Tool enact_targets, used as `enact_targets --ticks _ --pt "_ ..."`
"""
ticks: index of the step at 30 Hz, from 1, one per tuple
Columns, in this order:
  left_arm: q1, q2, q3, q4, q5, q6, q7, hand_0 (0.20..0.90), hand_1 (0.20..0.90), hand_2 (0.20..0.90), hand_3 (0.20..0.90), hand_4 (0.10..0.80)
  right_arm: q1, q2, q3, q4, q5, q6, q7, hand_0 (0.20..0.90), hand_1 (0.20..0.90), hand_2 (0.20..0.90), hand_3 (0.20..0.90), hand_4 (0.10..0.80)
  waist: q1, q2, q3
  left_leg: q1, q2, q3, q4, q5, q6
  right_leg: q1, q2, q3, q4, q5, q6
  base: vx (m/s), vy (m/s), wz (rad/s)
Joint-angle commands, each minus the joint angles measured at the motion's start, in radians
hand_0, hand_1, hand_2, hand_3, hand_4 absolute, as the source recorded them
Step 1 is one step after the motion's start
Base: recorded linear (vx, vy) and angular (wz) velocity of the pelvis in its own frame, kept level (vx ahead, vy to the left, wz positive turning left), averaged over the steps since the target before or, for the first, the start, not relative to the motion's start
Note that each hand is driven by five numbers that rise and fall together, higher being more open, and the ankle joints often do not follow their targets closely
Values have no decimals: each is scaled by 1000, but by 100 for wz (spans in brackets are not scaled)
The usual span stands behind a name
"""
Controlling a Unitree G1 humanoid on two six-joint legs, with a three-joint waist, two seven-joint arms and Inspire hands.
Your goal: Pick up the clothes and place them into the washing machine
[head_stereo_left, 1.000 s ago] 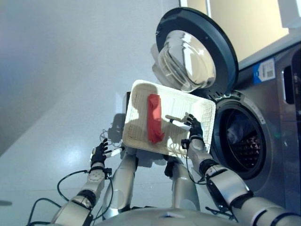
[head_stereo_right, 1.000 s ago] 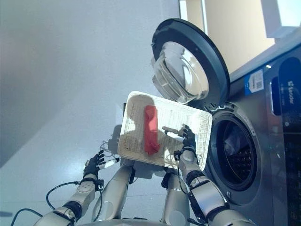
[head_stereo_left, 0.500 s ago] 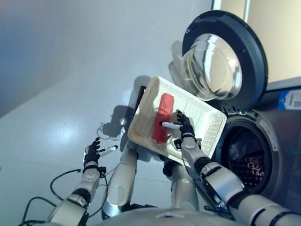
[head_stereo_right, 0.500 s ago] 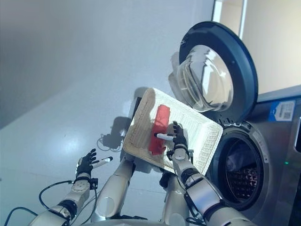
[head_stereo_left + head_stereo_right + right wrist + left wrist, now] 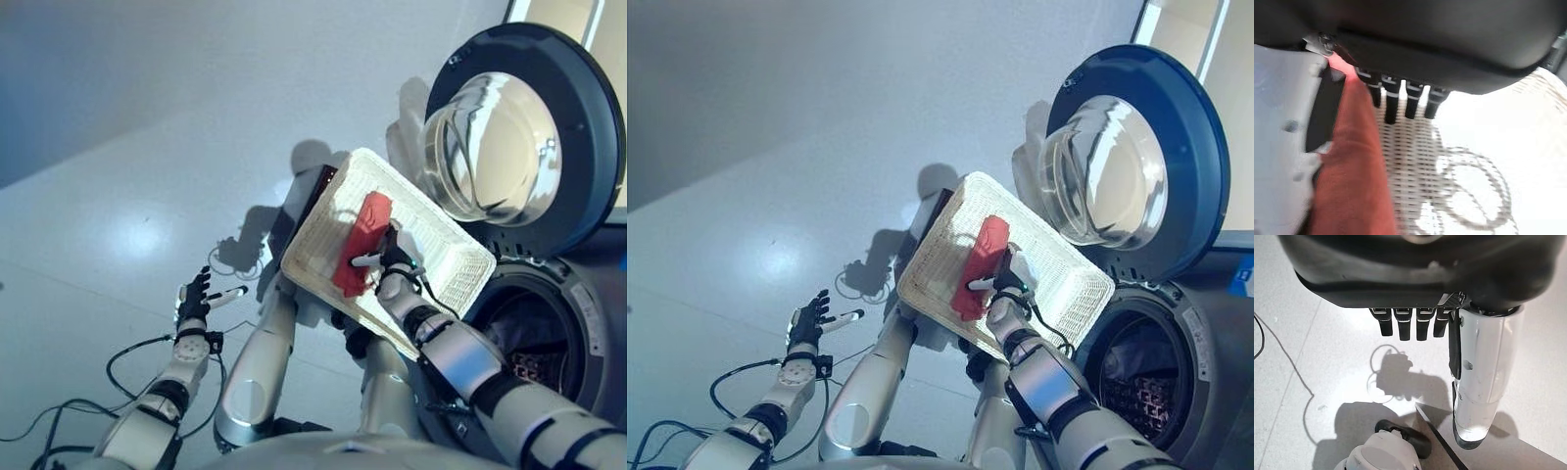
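Note:
A folded red cloth (image 5: 362,233) lies in a white woven basket (image 5: 446,262) that stands beside the washing machine's open drum (image 5: 534,345). My right hand (image 5: 392,268) hovers in the basket at the cloth's near end. It is open: its white-covered thumb reaches over the cloth, and in the right wrist view its straight fingers (image 5: 1400,100) lie beside the red cloth (image 5: 1354,186), over the basket's weave (image 5: 1415,161). Over the floor at the lower left, my left hand (image 5: 193,299) is open and holds nothing; its fingers (image 5: 1408,325) are straight.
The machine's round glass door (image 5: 524,147) stands swung open above and behind the basket. The grey machine front (image 5: 1215,333) fills the right edge. Pale grey floor (image 5: 118,196) spreads to the left of the basket.
The camera has shifted, moving the whole scene in the picture. My right hand has moved across the basket from its right part to the red cloth. The left hand stays low and idle.

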State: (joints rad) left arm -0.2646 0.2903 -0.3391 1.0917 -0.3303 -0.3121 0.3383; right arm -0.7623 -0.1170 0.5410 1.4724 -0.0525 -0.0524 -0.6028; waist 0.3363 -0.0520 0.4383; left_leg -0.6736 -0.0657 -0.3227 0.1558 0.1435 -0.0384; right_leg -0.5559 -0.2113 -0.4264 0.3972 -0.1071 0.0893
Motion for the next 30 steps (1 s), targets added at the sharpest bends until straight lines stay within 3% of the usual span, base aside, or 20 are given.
enact_targets --ticks 1,13,26,30 --pt "1 32 -35 -35 16 -13 36 900 900 900 900 800 6 89 11 -28 -91 9 62 200 200 200 200 300 74 38 43 -57 -62 36 67 -35 -36 42 -24 36 -29 25 22 21 10 5" --pt "35 9 -44 -42 49 2 34 900 900 900 900 800 75 67 11 -7 -155 38 52 200 200 200 200 300 67 39 35 -14 -59 31 23 -19 -34 80 -32 25 -65 45 30 14 11 5" --pt "101 15 -8 -12 90 13 7 900 900 900 900 800 168 -107 -90 11 -161 41 36 200 200 200 200 300 -8 25 -35 87 -33 88 0 -37 -27 167 -24 75 -151 92 41 24 21 -6" --pt "120 16 16 4 83 10 -2 900 900 900 900 800 199 -154 -176 -27 -24 -32 50 200 200 200 200 300 -40 26 -57 105 -29 112 8 -22 -12 176 -21 99 -169 126 34 -49 54 -24"
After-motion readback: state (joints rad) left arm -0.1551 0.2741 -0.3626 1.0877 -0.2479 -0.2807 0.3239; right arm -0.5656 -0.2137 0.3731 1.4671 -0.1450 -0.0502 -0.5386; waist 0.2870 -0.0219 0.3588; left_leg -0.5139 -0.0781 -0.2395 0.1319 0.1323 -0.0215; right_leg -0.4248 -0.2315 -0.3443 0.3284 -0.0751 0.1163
